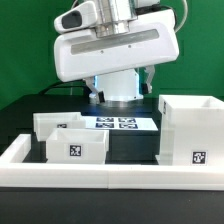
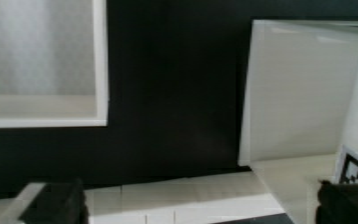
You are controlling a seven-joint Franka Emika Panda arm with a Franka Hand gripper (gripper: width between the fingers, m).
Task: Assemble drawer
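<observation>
The tall boxy white case (image 1: 190, 130) stands at the exterior view's right, with a black-and-white tag on its front. Two low white trays sit at the left, one behind (image 1: 58, 124) and one in front (image 1: 78, 148) with a tag on its wall. My gripper (image 1: 120, 97) hangs over the front rail, right of the trays and left of the case, touching none of them. In the wrist view the gripper (image 2: 202, 205) is open and empty, with its dark fingertips (image 2: 51, 203) far apart. A tray (image 2: 43, 60) and the case (image 2: 309, 90) flank a dark gap.
The marker board (image 1: 118, 123) lies flat on the black table behind the gripper. A long white rail (image 1: 110, 176) runs along the table's front edge and up its left side. A pale flat surface (image 2: 176, 195) shows between the fingertips in the wrist view.
</observation>
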